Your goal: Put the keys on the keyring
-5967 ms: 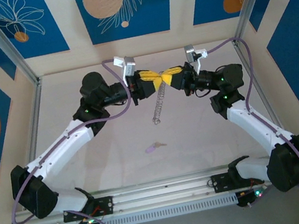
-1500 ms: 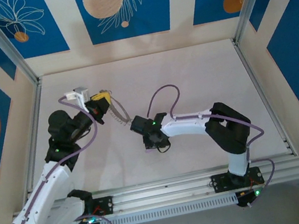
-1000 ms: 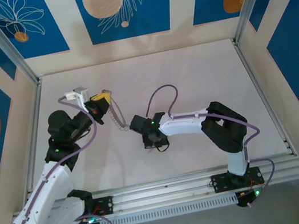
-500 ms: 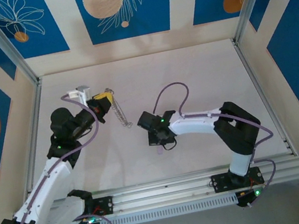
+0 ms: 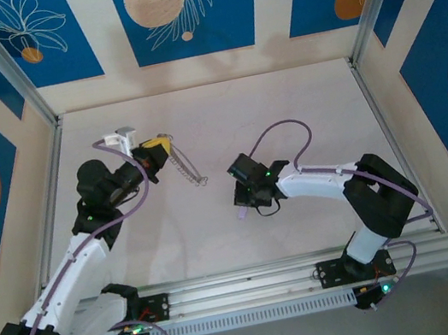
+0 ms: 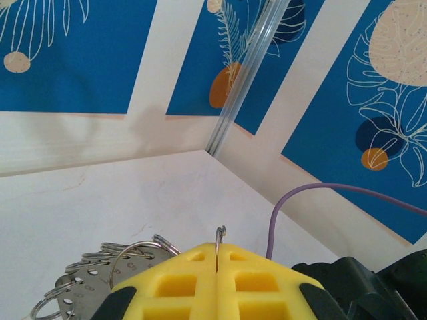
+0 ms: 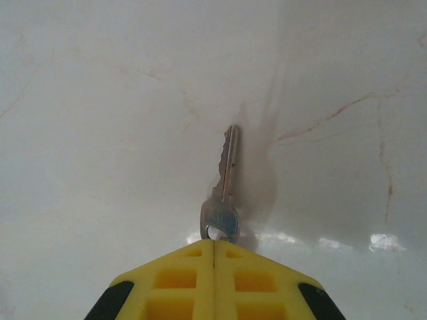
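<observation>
- Carrying the key, your right gripper is swinging rightward from where it closed a moment ago. Its jaws are pinching the key's head, with the blade pointing out over the table.
- Judging by that shift, the key is travelling with the gripper instead of lying loose, so the pickup is under way.
- Farther back, your left gripper is clamping the ring and has tipped it toward the key. The two are still apart, so threading is coming next.
</observation>
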Robot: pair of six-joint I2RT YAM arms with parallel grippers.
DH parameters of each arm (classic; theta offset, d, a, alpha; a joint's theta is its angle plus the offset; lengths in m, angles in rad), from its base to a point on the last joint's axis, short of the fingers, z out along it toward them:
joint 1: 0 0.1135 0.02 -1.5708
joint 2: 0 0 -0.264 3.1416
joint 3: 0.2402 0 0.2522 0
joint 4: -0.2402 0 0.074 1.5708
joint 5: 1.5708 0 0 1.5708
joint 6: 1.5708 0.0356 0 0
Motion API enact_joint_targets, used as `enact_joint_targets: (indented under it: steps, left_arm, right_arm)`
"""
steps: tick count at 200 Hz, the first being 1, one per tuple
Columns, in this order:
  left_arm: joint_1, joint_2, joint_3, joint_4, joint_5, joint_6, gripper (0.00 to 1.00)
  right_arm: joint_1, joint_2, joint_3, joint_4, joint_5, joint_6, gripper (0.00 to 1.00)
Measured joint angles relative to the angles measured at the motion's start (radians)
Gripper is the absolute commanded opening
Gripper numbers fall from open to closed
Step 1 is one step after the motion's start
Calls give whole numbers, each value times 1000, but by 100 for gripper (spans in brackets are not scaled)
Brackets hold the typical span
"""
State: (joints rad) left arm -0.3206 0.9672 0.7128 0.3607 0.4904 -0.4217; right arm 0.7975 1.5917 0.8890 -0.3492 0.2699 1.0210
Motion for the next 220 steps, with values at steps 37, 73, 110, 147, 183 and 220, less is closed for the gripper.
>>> enact_joint_targets:
  steps: [37,73,110,147,183,220]
  left_arm:
    - [0,10,0,1,7,-14,0]
    - [0,10,0,2,8,-18,0]
    - [0,10,0,8,15,-18,0]
    - [0,11,0,18,19,-18,0]
    - [0,12,0,21,26,-18,0]
    - [0,12,0,21,26,-19,0]
  right_arm:
    - [-22,0,-65,80,-40,5,0]
    - [-27,0,-85,110,-54,13,18]
    - [-27,-5,-104,122,-61,26,32]
    - [-27,-38,-112,124,-61,27,33]
    - [-27,-50,-112,126,-61,31,38]
    - [-26,-49,-103,117,-61,31,38]
